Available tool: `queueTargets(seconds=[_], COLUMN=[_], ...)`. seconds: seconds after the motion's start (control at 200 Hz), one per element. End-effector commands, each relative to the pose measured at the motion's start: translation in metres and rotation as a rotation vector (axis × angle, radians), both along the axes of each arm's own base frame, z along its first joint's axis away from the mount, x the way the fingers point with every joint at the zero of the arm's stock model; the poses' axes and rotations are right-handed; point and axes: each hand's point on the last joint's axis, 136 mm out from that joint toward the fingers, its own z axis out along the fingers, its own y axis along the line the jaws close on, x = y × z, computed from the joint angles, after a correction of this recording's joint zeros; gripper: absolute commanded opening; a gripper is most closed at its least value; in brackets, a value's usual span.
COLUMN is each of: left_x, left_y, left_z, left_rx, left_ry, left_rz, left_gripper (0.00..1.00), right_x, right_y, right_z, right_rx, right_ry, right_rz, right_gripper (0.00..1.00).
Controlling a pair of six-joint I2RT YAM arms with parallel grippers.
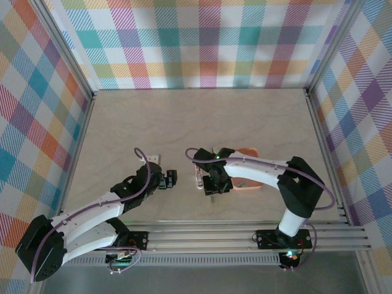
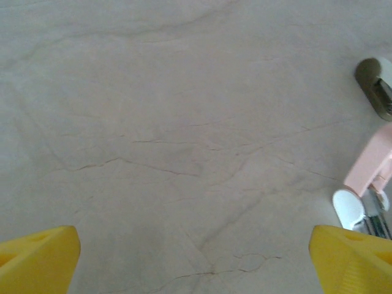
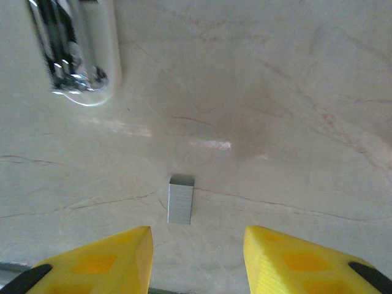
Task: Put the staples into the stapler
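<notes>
The pink stapler [image 2: 372, 164] lies at the right edge of the left wrist view, its whitish end and metal inside showing. In the top view the stapler [image 1: 198, 177] sits between both grippers. My left gripper [image 2: 196, 263] is open wide over bare table, with nothing between its yellow fingertips. A small grey block of staples [image 3: 180, 199] lies flat on the table just ahead of my right gripper [image 3: 197, 251]. That gripper is open, and its fingertips stay short of the block. The stapler's shiny metal channel [image 3: 73, 49] shows at the top left of the right wrist view.
A salmon-orange tray [image 1: 250, 179] lies right of the right gripper [image 1: 208, 184]. A small grey-white piece [image 1: 153, 158] rests behind the left gripper [image 1: 171, 178]. Plaid walls enclose the table, and an aluminium rail runs along the near edge.
</notes>
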Motion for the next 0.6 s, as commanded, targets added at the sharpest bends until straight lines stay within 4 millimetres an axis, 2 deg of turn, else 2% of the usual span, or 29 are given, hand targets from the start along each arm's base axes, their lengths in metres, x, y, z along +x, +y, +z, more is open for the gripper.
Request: queueTargets(seconds=[0.0,0.23,0.595], left_x=[0.004,0.003,0.003], left_y=[0.012,0.016,0.016], left_z=[0.002,-0.003,-0.001], left_rx=[-0.035,-0.022,-0.028], left_ry=[-0.018,-0.007,-0.011], left_rz=[0.099,0.102,0.104], left_gripper=[0.96,0.96,0.96], right_x=[-0.003,-0.005,-0.004], right_y=[0.003,0.013,0.017], right_z=[-0.006,-0.024,-0.035], right_rx=[-0.031,-0.031,-0.025], right_ry=[0.026,0.059,0.068], right_rz=[-0.03,-0.017,-0.017], right_gripper=[0.43,0.39,0.29])
